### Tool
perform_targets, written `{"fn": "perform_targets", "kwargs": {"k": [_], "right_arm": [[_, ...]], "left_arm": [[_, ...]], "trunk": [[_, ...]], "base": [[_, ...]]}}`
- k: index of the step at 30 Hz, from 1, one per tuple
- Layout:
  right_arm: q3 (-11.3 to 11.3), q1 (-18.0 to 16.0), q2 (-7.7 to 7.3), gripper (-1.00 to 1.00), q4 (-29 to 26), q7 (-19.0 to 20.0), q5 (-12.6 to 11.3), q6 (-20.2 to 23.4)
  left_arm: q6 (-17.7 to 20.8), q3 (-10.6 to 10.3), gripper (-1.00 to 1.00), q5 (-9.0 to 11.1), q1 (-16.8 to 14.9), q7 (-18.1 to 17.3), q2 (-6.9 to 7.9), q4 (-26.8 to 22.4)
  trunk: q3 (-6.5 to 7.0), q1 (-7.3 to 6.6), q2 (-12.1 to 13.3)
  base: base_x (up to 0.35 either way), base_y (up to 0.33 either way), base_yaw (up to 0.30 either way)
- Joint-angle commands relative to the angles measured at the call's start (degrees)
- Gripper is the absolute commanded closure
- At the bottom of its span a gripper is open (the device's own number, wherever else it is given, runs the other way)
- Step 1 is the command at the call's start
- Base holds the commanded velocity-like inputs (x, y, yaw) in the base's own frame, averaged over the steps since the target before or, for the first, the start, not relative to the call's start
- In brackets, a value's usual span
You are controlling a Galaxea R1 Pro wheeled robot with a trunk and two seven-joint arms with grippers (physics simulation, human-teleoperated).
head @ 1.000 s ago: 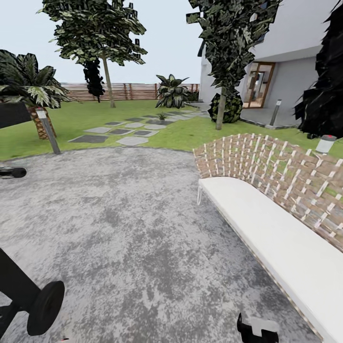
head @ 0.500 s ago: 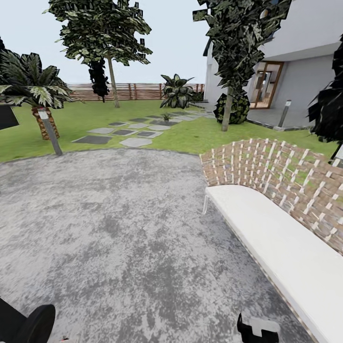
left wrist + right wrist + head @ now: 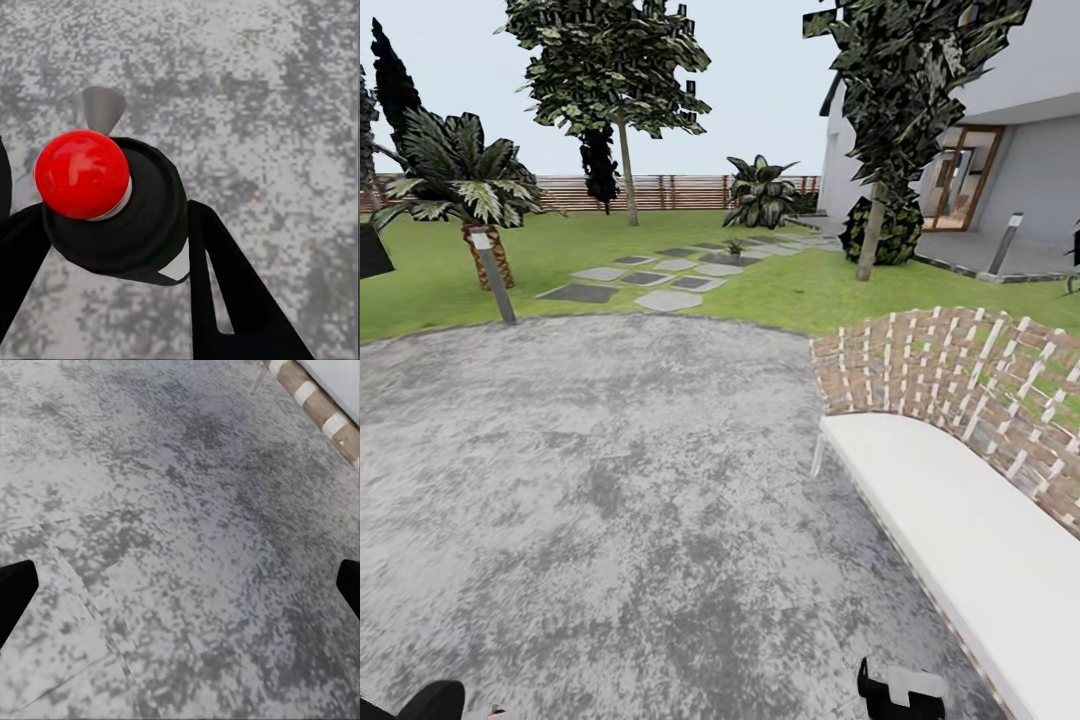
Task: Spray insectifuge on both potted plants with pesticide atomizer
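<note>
In the left wrist view my left gripper (image 3: 116, 225) is shut on the pesticide atomizer (image 3: 142, 225), seen end-on as a dark round body with a pale band and a glossy red ball on its end. A black finger (image 3: 232, 285) presses each side of it, above the grey mottled patio (image 3: 262, 90). My right gripper (image 3: 180, 585) is open, its black fingertips (image 3: 15, 589) far apart over bare paving; its black-and-white body (image 3: 900, 692) pokes into the head view's bottom edge. Far off among the stepping stones (image 3: 668, 299) sits a small low leafy plant (image 3: 733, 245), perhaps one of the potted plants.
A long bench (image 3: 960, 520) with a white seat and woven back runs along the patio's right side. A short post light (image 3: 495, 280) and a palm (image 3: 470, 195) stand at the lawn's left edge. Trees, a brown slatted fence (image 3: 670, 192) and the house (image 3: 1000, 150) lie beyond.
The camera has turned left, so the whole scene has slid right. The black wheel on the patio has sunk from the lower left to the bottom corner.
</note>
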Motion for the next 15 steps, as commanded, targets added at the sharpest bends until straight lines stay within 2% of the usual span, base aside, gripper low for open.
{"fn": "perform_targets", "kwargs": {"k": [1,9,15], "right_arm": [[-0.5,0.0,0.01,-1.0,0.0,-0.2,0.6,-0.1],[-0.4,0.0,0.03,-1.0,0.0,-0.2,0.6,-0.1],[-0.5,0.0,0.08,-1.0,0.0,-0.2,0.6,-0.1]], "left_arm": [[-0.2,0.5,1.0,-0.4,-0.1,-0.3,0.0,0.0],[-0.2,0.5,1.0,-0.4,0.0,-0.3,0.0,0.0],[-0.2,0.5,1.0,-0.4,0.0,-0.3,0.0,0.0]], "trunk": [[-0.05,0.02,0.0],[-0.05,0.02,0.0],[-0.05,0.02,0.0]], "base": [[0.34,-0.043,0.013],[0.34,-0.007,0.011],[0.34,0.0,0.225]]}}
